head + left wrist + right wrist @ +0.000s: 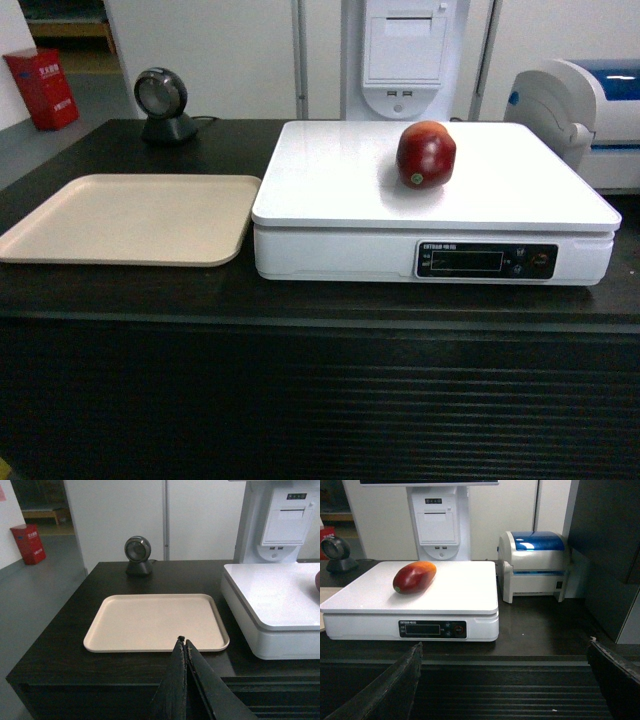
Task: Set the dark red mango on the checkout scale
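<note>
White wall panels and a white receipt-printer column (404, 55) stand behind the checkout (320, 310), a long black counter with a dark top and a horizontally ribbed front. The scale (435, 205), a flat white platform with a dark display panel and buttons on its front face, sits toward the right end of the counter top; small lettering above the display is too fine to read. The dark red mango (426, 154) lies on the scale's platform, nearer the back edge than the front, its glossy red skin shading to orange at the end turned away from the front. Just beside the scale, toward the counter's left end, lies a flat beige tray (130, 220). A round black scanner (163, 103) stands near the back left corner, and a white and blue printer (535, 565) near the back right. A red box (42, 88) with white writing, illegible, sits on the floor at far left. The left gripper (184, 641) has its fingers pressed together, poised in front of the counter, facing the tray. The right gripper (505, 652) has its fingers spread wide apart, holding nothing, in front of the counter.
</note>
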Tool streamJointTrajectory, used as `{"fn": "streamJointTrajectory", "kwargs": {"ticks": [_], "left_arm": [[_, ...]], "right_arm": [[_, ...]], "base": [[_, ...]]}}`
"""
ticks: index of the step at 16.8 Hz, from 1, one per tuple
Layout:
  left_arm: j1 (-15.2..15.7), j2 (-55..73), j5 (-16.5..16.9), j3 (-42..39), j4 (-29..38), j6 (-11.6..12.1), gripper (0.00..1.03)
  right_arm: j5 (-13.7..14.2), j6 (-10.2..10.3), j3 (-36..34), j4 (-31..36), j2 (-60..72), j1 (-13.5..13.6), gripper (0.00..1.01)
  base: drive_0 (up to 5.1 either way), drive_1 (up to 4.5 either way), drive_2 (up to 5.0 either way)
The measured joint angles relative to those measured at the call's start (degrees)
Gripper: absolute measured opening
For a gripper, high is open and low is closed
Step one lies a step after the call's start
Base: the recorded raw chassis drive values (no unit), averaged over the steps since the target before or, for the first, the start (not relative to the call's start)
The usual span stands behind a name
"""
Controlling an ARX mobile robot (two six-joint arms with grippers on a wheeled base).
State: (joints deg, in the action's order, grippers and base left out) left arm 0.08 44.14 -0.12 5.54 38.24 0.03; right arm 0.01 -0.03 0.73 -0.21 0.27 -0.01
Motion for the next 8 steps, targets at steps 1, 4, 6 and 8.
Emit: {"fn": "streamJointTrajectory", "kwargs": {"ticks": [1, 4, 6, 8], "left_arm": [[0.0, -2.0, 0.0, -0.7, -1.3, 0.0, 0.02], [0.0, -8.4, 0.1, -2.8, -5.5, 0.0, 0.02], [0.0, -10.3, 0.1, -5.0, -6.0, 0.0, 0.02], [0.0, -15.1, 0.1, -5.0, -9.6, 0.0, 0.02]], "right_arm": [[0.0, 0.0, 0.0, 0.0, 0.0, 0.0, 0.98], [0.0, 0.0, 0.0, 0.0, 0.0, 0.0, 0.98], [0.0, 0.0, 0.0, 0.0, 0.0, 0.0, 0.98], [0.0, 0.0, 0.0, 0.0, 0.0, 0.0, 0.98]], "base": [[0.0, 0.0, 0.0], [0.0, 0.0, 0.0], [0.0, 0.0, 0.0], [0.0, 0.0, 0.0]]}}
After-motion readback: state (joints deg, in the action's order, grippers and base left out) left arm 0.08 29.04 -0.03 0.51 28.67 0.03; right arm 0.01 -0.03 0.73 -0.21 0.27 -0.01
